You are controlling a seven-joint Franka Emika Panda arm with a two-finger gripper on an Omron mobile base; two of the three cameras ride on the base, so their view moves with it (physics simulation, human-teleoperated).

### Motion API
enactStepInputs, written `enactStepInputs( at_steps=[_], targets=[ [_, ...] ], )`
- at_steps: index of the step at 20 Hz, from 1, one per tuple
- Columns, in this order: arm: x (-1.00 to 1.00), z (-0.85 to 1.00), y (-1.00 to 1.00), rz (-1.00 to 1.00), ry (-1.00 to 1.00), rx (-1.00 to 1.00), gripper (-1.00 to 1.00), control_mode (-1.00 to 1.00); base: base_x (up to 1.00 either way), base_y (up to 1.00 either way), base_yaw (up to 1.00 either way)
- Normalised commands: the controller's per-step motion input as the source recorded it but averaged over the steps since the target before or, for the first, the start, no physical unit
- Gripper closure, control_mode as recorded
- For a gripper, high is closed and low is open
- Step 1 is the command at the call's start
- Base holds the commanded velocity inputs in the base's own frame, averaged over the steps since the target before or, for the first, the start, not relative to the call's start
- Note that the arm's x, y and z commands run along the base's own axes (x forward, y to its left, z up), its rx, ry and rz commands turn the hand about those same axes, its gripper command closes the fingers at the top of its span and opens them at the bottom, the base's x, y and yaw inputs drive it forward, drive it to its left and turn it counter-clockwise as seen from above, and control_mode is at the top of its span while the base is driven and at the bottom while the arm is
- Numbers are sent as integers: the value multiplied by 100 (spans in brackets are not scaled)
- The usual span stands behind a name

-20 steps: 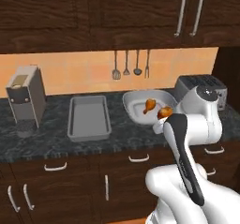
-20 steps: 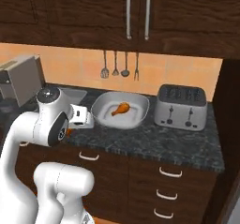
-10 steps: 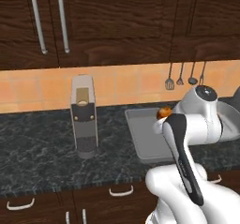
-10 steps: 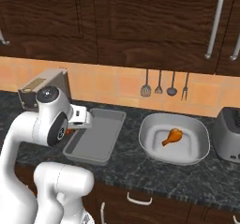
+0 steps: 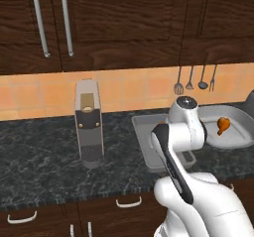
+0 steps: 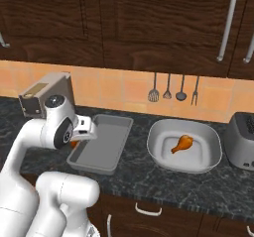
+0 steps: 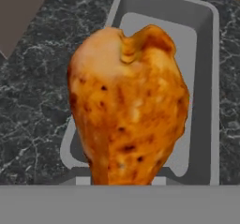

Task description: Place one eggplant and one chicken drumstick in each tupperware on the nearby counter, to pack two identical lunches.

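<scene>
Our gripper [image 6: 75,141] is closed on a chicken drumstick [image 7: 127,107], held over the near left edge of the grey tray [image 6: 105,144], whose floor lies bare. Right of it, another drumstick [image 6: 181,144] lies in the white dish [image 6: 158,132].

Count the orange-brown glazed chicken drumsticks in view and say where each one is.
2. One orange-brown glazed chicken drumstick lies in the white rounded-square dish. The other is held in the gripper, above the grey rectangular tray. More may be hidden.
</scene>
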Motion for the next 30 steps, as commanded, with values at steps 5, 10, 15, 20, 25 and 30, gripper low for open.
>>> enactStepInputs(
  at_steps=[5,10,15,20,25,30],
  targets=[
    [49,-34,-30,0,11,0,100,-100,0,0,0],
    [55,-46,-21,4,0,0,100,-100,0,0,0],
    [41,-73,-2,7,-4,0,100,-100,0,0,0],
    [50,-48,3,5,0,0,-100,-100,0,0,0],
    [31,-3,5,2,0,0,-100,-100,0,0,0],
    [-21,48,0,0,0,0,-100,-100,0,0,0]
  ],
)
